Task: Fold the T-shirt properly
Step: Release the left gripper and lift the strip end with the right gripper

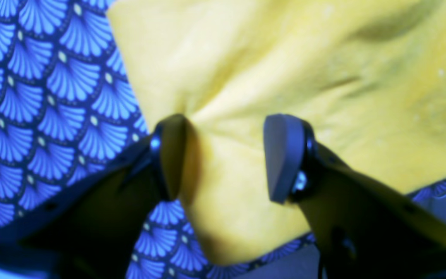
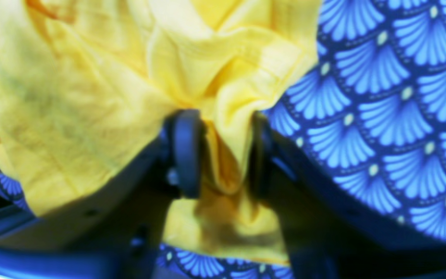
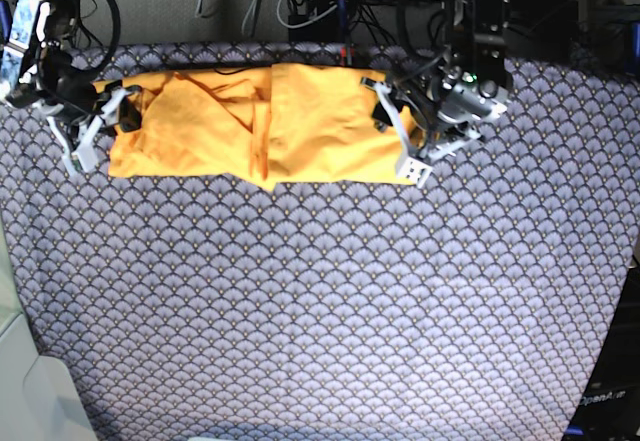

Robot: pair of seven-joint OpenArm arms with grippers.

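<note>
Yellow-orange T-shirt lies in a long folded band across the far side of the scallop-patterned cloth on the table. Left claw stands open over one end of the shirt. Right claw is closing on a bunched fold at the other end.

Left claw agape, raised; right claw narrower, closing
</note>
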